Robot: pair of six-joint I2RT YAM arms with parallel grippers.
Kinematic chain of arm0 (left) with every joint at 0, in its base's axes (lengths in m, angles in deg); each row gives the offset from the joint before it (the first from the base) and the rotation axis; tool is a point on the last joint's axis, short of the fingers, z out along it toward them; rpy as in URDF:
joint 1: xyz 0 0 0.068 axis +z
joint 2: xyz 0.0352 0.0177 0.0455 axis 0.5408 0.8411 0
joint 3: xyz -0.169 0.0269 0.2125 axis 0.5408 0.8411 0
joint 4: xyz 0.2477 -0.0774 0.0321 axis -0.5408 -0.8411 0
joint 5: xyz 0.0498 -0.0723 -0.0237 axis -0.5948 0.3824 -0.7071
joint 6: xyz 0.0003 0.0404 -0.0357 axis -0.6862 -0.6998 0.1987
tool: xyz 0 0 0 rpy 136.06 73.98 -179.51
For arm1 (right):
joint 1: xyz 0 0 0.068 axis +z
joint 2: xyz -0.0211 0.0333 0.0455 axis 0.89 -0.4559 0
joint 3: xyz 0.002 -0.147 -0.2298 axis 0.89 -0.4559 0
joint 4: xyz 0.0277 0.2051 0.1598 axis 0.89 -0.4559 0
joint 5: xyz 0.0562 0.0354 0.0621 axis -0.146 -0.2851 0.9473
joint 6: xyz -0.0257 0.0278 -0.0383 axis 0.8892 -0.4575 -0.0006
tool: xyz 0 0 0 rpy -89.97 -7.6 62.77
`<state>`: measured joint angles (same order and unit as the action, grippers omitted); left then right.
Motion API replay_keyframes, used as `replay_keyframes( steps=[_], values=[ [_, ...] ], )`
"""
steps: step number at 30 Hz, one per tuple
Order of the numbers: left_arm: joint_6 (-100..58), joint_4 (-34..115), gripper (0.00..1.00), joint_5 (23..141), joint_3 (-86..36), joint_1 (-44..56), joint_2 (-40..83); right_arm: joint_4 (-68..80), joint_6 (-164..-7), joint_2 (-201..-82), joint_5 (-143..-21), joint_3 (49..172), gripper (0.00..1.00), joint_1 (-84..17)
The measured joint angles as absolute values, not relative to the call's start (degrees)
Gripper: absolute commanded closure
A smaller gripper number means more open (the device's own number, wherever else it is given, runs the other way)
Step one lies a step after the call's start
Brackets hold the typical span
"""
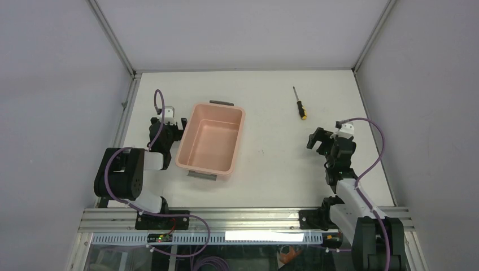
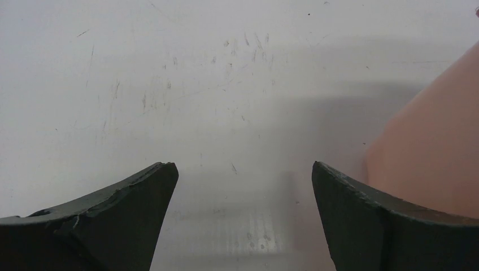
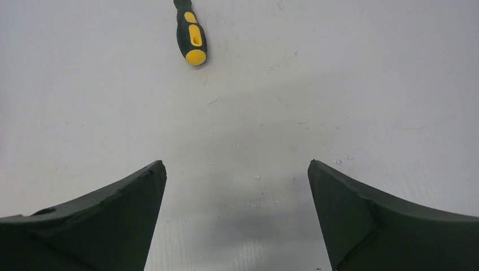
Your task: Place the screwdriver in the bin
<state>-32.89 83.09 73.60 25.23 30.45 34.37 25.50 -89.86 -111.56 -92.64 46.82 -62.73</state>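
Observation:
The screwdriver (image 1: 299, 104) lies flat on the white table at the back right, thin shaft pointing away, black handle with yellow end towards me. Its handle shows at the top of the right wrist view (image 3: 191, 35). The pale pink bin (image 1: 211, 138) stands left of centre with nothing inside; its wall shows at the right of the left wrist view (image 2: 435, 152). My right gripper (image 1: 319, 138) is open and empty, a short way nearer than the screwdriver and slightly right of it. My left gripper (image 1: 168, 125) is open and empty beside the bin's left wall.
The white table (image 1: 271, 152) is enclosed by grey walls with metal frame posts (image 1: 116, 39) at the back corners. An aluminium rail (image 1: 243, 217) runs along the near edge by the arm bases.

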Motion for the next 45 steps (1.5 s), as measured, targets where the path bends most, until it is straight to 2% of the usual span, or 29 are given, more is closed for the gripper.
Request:
replay_keyframes(
  steps=[6, 10, 15, 19, 22, 30, 35, 38, 41, 45],
  values=[
    [-32.9, 83.1, 0.01, 73.6, 25.2, 30.5, 34.4, 21.9, -90.1, -111.1, -94.0, 49.6, 0.01, -62.7],
    [-32.9, 83.1, 0.01, 73.6, 25.2, 30.5, 34.4, 12.8, -90.3, -114.7, -94.6, 60.0, 0.01, -62.7],
    [-32.9, 83.1, 0.01, 73.6, 25.2, 30.5, 34.4, -2.8, -91.6, -127.2, -93.8, 85.2, 0.05, -62.7],
    [-32.9, 83.1, 0.01, 73.6, 25.2, 30.5, 34.4, -18.9, -94.3, -141.9, -93.7, 110.1, 0.01, -62.6],
    [-32.9, 83.1, 0.01, 73.6, 25.2, 30.5, 34.4, -27.6, -95.2, -152.1, -93.6, 124.4, 0.01, -61.9],
    [-32.9, 83.1, 0.01, 73.6, 25.2, 30.5, 34.4, -42.8, -90.7, -178.3, -93.0, 148.6, 0.03, -58.9],
    [-32.9, 83.1, 0.01, 73.6, 25.2, 30.5, 34.4, -47.4, -88.5, -189.0, -92.1, 153.6, 0.09, -58.6],
    [-32.9, 83.1, 0.01, 73.6, 25.2, 30.5, 34.4, -49.0, -87.4, -194.0, -92.0, 155.1, 0.16, -58.6],
    [-32.9, 83.1, 0.01, 73.6, 25.2, 30.5, 34.4, -50.0, -86.5, -197.2, -91.8, 155.3, 0.33, -58.6],
    [-32.9, 83.1, 0.01, 73.6, 25.2, 30.5, 34.4, -50.4, -85.0, -198.2, -91.8, 155.7, 0.78, -58.5]
  ],
)
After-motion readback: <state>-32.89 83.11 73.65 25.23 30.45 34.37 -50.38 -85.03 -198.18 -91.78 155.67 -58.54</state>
